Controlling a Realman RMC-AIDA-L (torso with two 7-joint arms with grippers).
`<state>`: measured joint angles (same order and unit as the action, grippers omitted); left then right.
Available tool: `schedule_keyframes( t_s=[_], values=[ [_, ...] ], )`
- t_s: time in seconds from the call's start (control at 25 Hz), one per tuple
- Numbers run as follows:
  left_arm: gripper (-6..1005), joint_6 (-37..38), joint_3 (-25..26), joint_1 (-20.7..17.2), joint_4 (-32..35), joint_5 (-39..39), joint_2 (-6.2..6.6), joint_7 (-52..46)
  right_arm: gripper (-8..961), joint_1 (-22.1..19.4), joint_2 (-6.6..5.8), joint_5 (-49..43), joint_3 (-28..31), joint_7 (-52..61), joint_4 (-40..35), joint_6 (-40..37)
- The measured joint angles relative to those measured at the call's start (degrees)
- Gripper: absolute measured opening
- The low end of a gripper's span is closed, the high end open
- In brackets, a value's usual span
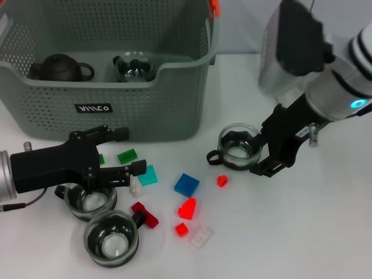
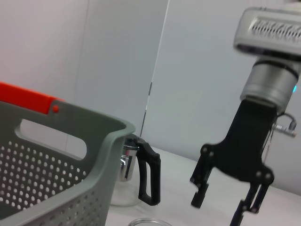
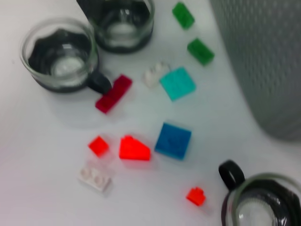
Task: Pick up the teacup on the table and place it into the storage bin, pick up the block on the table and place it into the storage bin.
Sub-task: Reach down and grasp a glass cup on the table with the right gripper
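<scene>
My right pincer (image 1: 268, 156), spread, hovers near the teacup (image 1: 238, 146) rim; its handle juts away, toward my left pincer (image 1: 125, 152).

Bright, even light is falling from above, washing the table (image 1: 302, 232) nearly white. Shadows are lying soft and faint under the blocks and beside the bin (image 1: 104, 75). The red block (image 1: 187, 207) is glowing oversaturated, losing its edges. Small highlights are glinting on the glass cups (image 1: 110, 238). In the right wrist view everything is blurring, most of all the near cup (image 3: 258, 207) at the edge. In the left wrist view the basket rim (image 2: 70, 122) is looking soft, the far gripper (image 2: 221, 207) sharper.
</scene>
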<state>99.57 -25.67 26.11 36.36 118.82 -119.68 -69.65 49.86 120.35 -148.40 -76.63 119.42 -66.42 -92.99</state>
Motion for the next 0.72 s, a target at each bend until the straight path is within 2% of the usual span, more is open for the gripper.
schedule_keyframes(
  t_s=[0.44, 0.72],
  values=[
    [840, -0.28, 0.00, 0.02, -0.07, -0.01, -0.01, -0.07, 651, 5.30, 0.08, -1.05, -2.58, 1.23, 12.46, 9.48],
    [839, -1.17, 0.01, -0.03, -0.23, -0.01, -0.12, -0.08, 745, 7.17, 0.04, -1.10, -3.76, 1.45, 18.16, 12.78]
  ],
)
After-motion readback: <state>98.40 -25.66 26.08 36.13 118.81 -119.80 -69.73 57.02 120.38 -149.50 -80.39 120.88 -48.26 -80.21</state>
